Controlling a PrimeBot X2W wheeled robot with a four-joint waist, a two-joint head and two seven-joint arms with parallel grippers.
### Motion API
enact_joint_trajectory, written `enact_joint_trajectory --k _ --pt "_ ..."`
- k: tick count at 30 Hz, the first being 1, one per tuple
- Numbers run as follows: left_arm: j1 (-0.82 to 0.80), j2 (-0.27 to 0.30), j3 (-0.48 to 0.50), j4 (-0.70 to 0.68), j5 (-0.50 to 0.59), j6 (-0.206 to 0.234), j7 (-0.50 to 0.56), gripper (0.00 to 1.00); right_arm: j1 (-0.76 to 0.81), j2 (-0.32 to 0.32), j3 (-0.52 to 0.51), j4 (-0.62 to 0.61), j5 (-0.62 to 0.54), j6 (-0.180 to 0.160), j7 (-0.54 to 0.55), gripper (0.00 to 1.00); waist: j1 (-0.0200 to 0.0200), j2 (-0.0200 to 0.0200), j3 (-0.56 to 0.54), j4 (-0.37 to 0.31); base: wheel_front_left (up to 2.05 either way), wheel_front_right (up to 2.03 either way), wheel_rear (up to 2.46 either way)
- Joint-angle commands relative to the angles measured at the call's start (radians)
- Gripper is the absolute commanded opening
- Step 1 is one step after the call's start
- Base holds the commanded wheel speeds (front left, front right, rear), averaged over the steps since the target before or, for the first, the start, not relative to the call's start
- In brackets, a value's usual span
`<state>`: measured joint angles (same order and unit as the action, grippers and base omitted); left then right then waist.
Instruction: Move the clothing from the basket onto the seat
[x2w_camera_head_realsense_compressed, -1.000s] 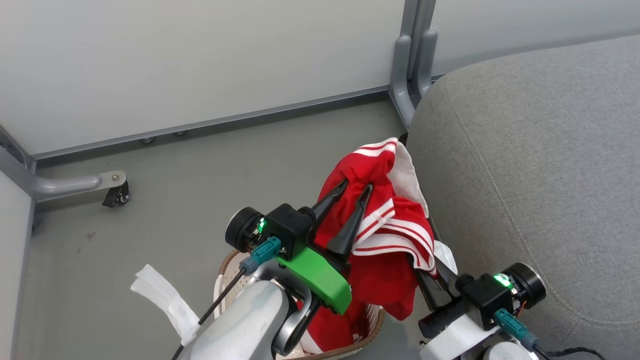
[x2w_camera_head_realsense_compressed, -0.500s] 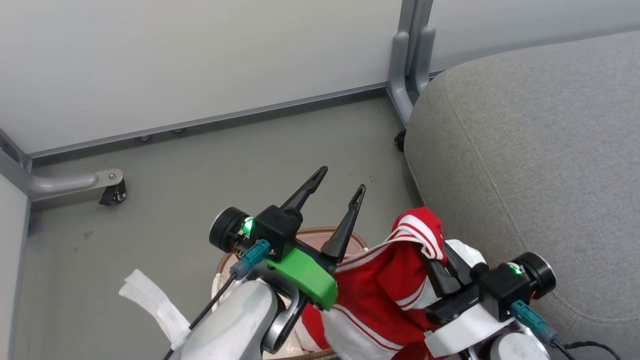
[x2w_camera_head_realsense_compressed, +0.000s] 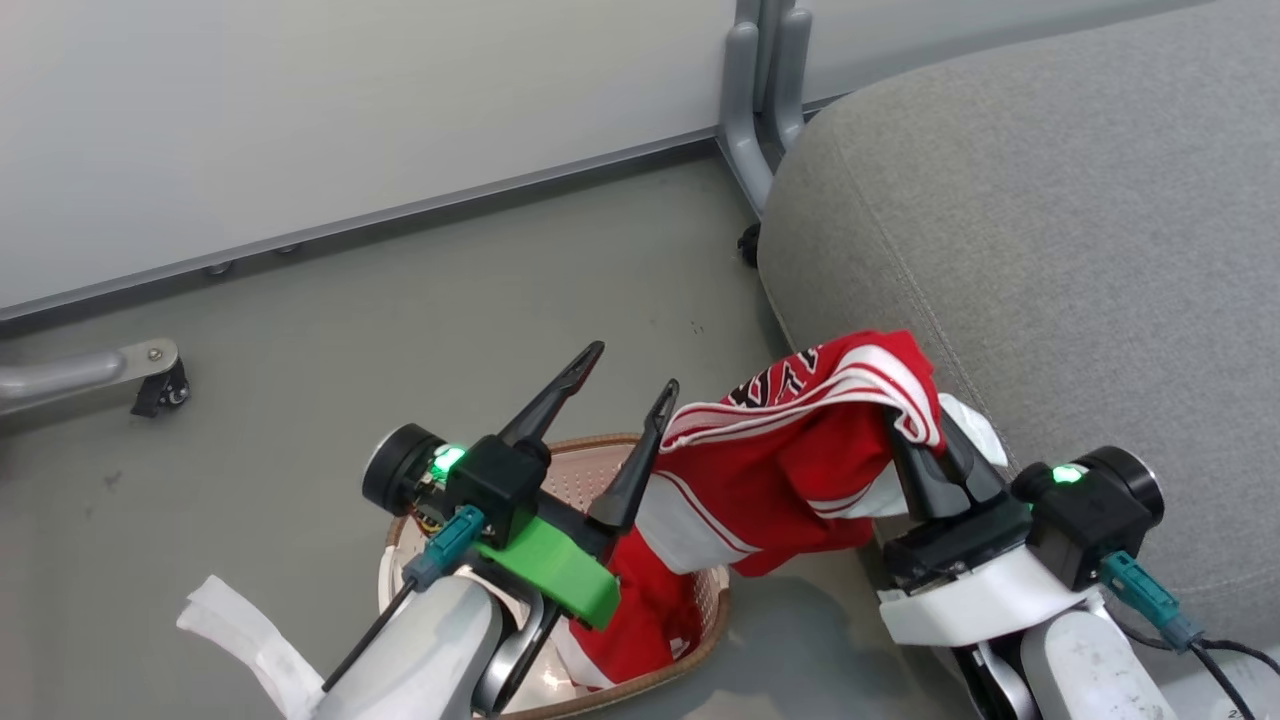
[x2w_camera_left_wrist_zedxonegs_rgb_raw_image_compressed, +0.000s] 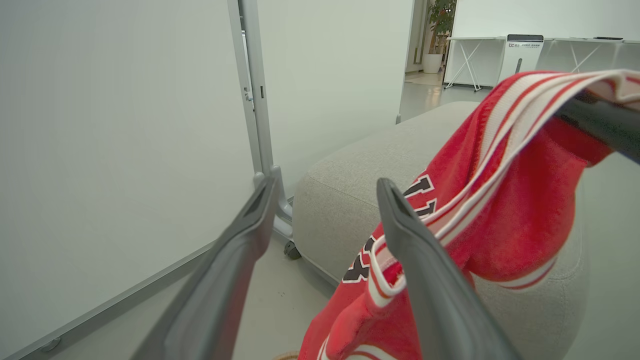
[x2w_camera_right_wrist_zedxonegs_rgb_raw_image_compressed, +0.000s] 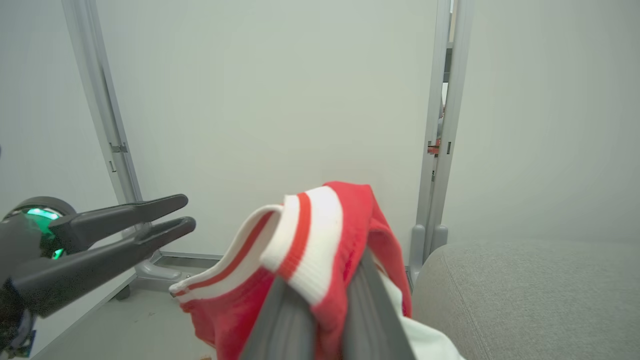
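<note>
Left gripper (x2w_camera_head_realsense_compressed: 630, 370) wide open, empty, just beside the red jersey (x2w_camera_head_realsense_compressed: 790, 455). Right gripper (x2w_camera_head_realsense_compressed: 925, 455) clamped on its striped hem (x2w_camera_right_wrist_zedxonegs_rgb_raw_image_compressed: 300, 230), hanging it between basket (x2w_camera_head_realsense_compressed: 700, 655) and seat (x2w_camera_head_realsense_compressed: 1050, 250). Black lettering (x2w_camera_head_realsense_compressed: 775, 380) creased, unreadable.

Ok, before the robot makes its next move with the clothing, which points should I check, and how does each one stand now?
1. The right claw is shut on the held red garment: ok.
2. The left claw is open, with nothing between its fingers: ok.
3. Held garment above the seat: not ok; it hangs beside the seat's edge, over the floor and the basket.
4. Held garment's lower end clear of the basket: cannot tell.
5. Basket emptied: not ok; a second red garment lies inside.
</note>
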<state>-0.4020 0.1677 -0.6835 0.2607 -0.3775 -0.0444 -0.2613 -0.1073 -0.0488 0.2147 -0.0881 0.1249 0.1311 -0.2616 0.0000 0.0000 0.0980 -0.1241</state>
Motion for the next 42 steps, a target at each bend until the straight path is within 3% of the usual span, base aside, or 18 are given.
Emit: enact_joint_trajectory --k 1,16,29,36,42 --pt "0.022 0.008 0.016 -0.012 0.011 -0.011 -0.004 1.0 -0.02 -0.003 -0.007 -0.02 0.009 0.0 -0.005 0.0 0.0 0.0 0.039 -0.049 0.0 0.0 0.0" --pt "0.195 0.069 0.153 -0.161 0.177 -0.079 -0.003 1.0 -0.014 -0.002 -0.087 -0.182 0.069 -0.001 -0.005 0.0 0.0 0.0 0.143 -0.265 0.0 0.0 0.0" --pt "0.295 0.101 0.143 -0.189 0.194 -0.087 -0.003 1.0 0.099 -0.002 -0.136 -0.256 0.122 -0.001 -0.005 0.0 0.0 0.0 0.189 -0.417 0.0 0.0 0.0" --pt "0.259 0.137 0.109 -0.188 0.197 -0.087 -0.003 1.0 0.022 -0.002 -0.168 -0.305 0.155 -0.001 -0.005 0.0 0.0 0.0 0.242 -0.44 0.0 0.0 0.0" --pt "0.204 0.178 0.072 -0.217 0.2 -0.087 -0.003 1.0 -0.184 -0.002 -0.245 -0.361 0.174 -0.001 -0.005 0.0 0.0 0.0 0.34 -0.403 0.0 0.0 0.0"
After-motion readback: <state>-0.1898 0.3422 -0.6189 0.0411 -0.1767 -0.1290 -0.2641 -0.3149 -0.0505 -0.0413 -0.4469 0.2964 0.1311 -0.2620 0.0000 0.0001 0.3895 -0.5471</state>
